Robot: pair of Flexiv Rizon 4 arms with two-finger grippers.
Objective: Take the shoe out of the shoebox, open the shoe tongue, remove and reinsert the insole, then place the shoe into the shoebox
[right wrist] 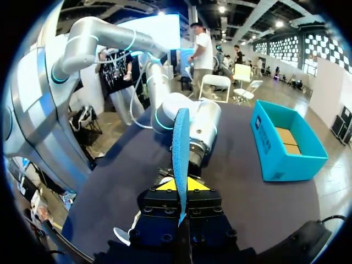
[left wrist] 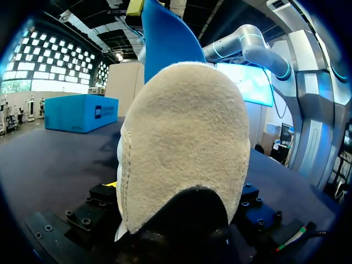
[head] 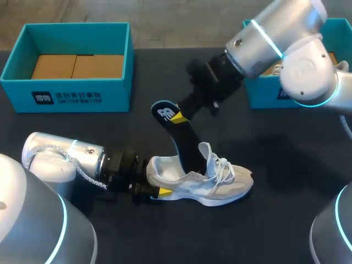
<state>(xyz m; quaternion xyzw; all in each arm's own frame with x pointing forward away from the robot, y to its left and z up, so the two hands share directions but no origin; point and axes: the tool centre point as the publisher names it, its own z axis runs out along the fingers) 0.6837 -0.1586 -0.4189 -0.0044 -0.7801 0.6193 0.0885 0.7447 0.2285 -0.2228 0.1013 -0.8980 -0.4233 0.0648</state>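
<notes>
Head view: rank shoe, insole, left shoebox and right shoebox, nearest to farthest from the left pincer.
1. shoe, heel in the left pincer.
2. insole, rising from the shoe.
3. left shoebox, back left.
4. right shoebox, back right.

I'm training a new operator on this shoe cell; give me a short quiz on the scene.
1. True or false: the shoe lies on its side.
2. Which jaws grip the insole, left or right?
3. The insole's lower end is: A inside the shoe, B hanging free, C lying flat.
Key: 1 false, it stands on its sole. 2 right jaws. 3 A.
</notes>
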